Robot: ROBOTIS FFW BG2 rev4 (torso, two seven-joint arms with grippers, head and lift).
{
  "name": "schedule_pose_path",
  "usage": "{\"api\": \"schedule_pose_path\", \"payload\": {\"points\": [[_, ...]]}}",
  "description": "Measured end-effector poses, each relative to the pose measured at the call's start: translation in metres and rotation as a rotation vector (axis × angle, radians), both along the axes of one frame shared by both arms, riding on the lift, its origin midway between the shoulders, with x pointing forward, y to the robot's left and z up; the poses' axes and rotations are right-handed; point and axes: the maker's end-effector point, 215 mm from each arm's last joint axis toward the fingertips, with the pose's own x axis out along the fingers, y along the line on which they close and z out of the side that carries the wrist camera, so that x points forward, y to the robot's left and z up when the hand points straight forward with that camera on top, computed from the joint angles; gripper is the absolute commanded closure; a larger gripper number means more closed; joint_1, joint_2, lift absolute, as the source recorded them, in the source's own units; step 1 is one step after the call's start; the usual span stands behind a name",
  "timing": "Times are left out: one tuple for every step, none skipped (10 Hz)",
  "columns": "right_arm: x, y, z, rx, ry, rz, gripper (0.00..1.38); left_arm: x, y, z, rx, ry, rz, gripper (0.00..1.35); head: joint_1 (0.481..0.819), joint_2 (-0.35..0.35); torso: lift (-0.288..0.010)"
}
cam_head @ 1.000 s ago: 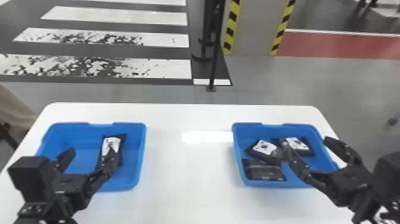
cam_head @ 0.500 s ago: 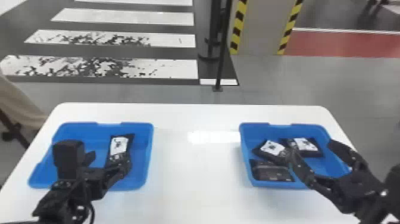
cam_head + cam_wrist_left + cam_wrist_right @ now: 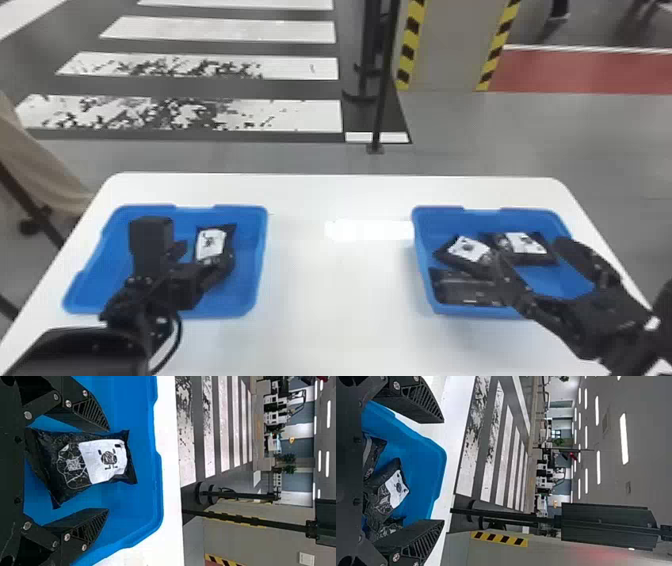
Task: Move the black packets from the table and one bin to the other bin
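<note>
The white table point(image 3: 340, 320) supports two blue bins, set well apart. The left bin point(image 3: 259, 260) contains one black packet point(image 3: 210, 243); the right bin point(image 3: 482, 216) contains three. The left hand point(image 3: 206, 252) is released, its fingers spread on either side of the packet. The right hand point(image 3: 530, 251) is also released, positioned at its bin with fingers parted. Two of its bin's packets, a left one point(image 3: 469, 249) and a right one point(image 3: 525, 243), display white labels; the near packet point(image 3: 460, 287) presents a dark face.

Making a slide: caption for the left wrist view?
Open left gripper around a black packet in the blue bin.
</note>
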Motion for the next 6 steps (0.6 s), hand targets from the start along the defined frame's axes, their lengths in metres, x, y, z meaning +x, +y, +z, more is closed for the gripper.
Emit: {"api": "schedule_pose_path", "payload": {"points": [[0.001, 0.002, -0.001, 0.005, 0.0, 0.003, 0.13, 0.004, -0.001, -0.008, -0.006, 0.033, -0.006, 0.42, 0.695, -0.035, -0.11], [0.001, 0.002, -0.001, 0.009, 0.0, 0.004, 0.13, 0.004, 0.0, -0.018, -0.011, 0.075, -0.007, 0.48, 0.695, -0.033, -0.11], [0.001, 0.003, -0.001, 0.012, 0.0, 0.006, 0.13, -0.001, 0.002, -0.029, -0.014, 0.124, -0.003, 0.59, 0.695, -0.03, -0.11], [0.002, 0.005, 0.0, 0.016, -0.002, 0.009, 0.13, -0.007, 0.004, -0.039, -0.014, 0.171, 0.001, 0.78, 0.695, -0.028, -0.11], [0.002, 0.006, 0.0, 0.018, -0.005, 0.012, 0.13, -0.012, 0.004, -0.047, -0.016, 0.218, 0.0, 1.13, 0.695, -0.024, -0.11], [0.002, 0.007, 0.001, 0.02, -0.007, 0.014, 0.13, -0.014, 0.003, -0.05, -0.012, 0.243, -0.005, 1.21, 0.695, -0.024, -0.11]]}}
